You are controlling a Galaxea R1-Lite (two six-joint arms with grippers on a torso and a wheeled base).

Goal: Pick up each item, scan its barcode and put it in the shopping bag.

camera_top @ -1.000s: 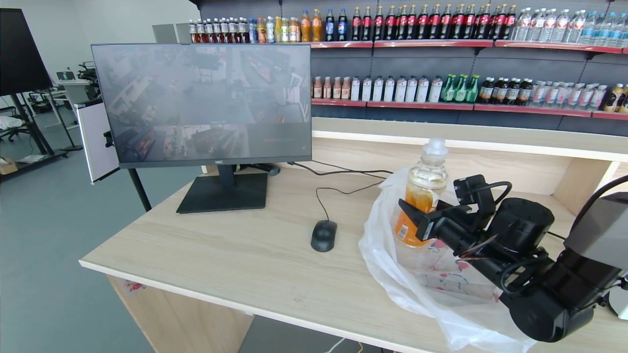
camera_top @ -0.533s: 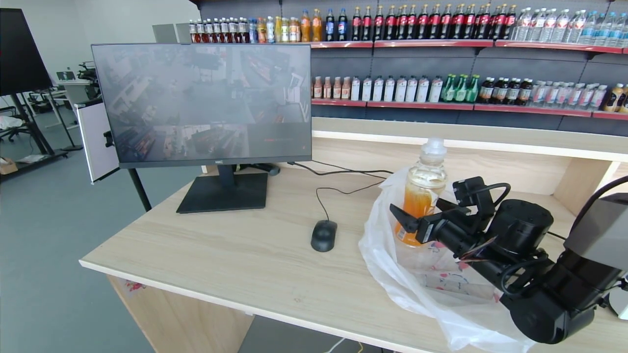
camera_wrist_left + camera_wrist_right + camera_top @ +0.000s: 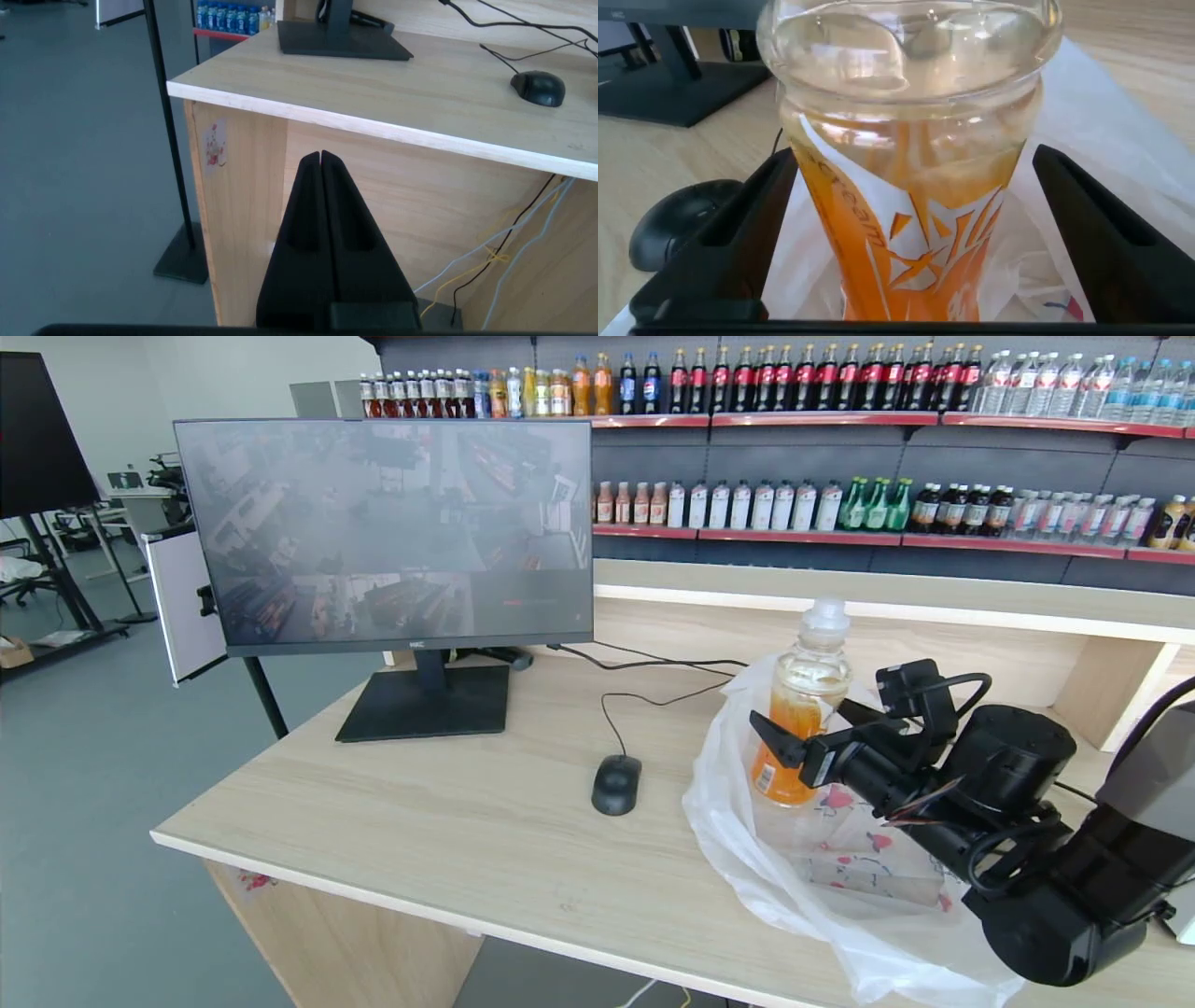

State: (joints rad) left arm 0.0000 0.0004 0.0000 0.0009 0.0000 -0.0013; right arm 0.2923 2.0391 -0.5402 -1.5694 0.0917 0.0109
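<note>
Two rows of shelves [image 3: 840, 476] packed with drinks run along the back wall, well behind the desk [image 3: 448, 840]. The desk is pale wood with a raised ledge along its far side. Its left corner juts toward grey floor [image 3: 93, 803]. The widest run of bare wood lies in front of the monitor [image 3: 383, 532], from its flat black foot out to the near edge.

The shopping bag [image 3: 738, 840], thin white plastic, sits on the right part of the desk with its mouth slumped open. Its lower fold lies on the desk top toward the near edge. Inside stands the bottle [image 3: 805, 709], upright, with orange drink low down, a clear top and a pale cap rising above the bag's rim. Red marks are printed on the bag beside it, toward the near edge.

The right gripper [image 3: 803, 728] comes in from the right at the bottle's waist. Its jaws are spread, one finger on each side of the bottle. In the right wrist view the fingers [image 3: 719, 252] stand just beside the label; whether they touch cannot be told.

The mouse [image 3: 616, 784] lies between monitor foot and bag, its cable trailing back.

The left gripper [image 3: 321, 159] hangs clear of the desk, at about the height of its top, jaws pressed together. A thin black pole [image 3: 173, 140] stands on the floor just beside that corner.
</note>
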